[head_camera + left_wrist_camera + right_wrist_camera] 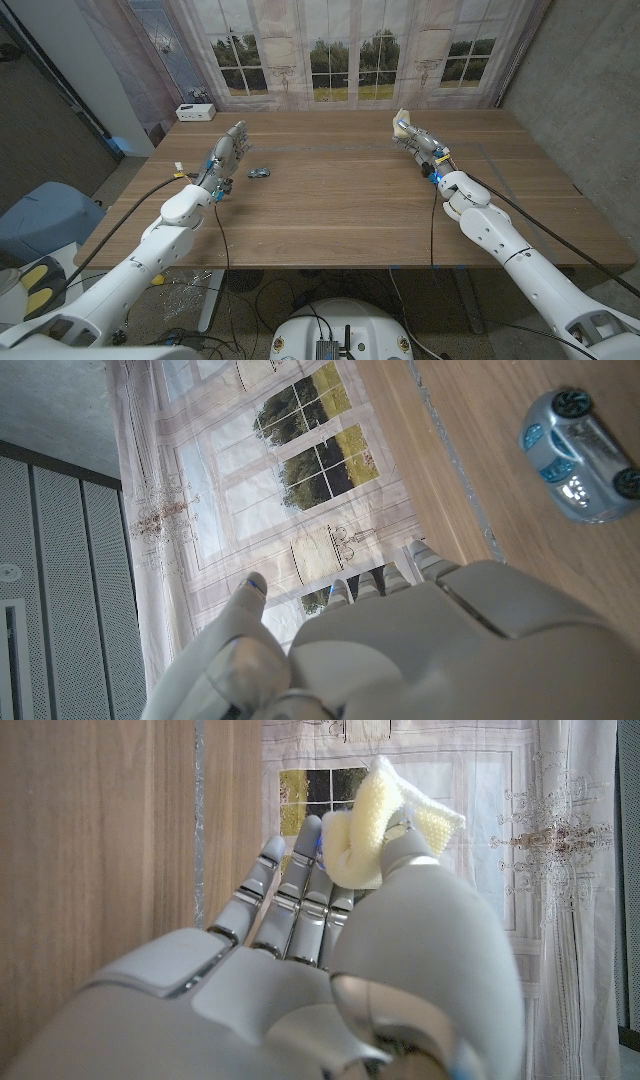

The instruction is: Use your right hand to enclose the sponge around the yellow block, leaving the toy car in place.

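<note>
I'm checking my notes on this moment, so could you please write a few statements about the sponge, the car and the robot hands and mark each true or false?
1. The right robot hand holds the sponge. True.
2. The car lies beside the right robot hand. False: it lies on the table beside the left robot hand.
3. The left robot hand holds the car. False: the car lies apart from it.
4. The sponge is pale yellow. True.
</note>
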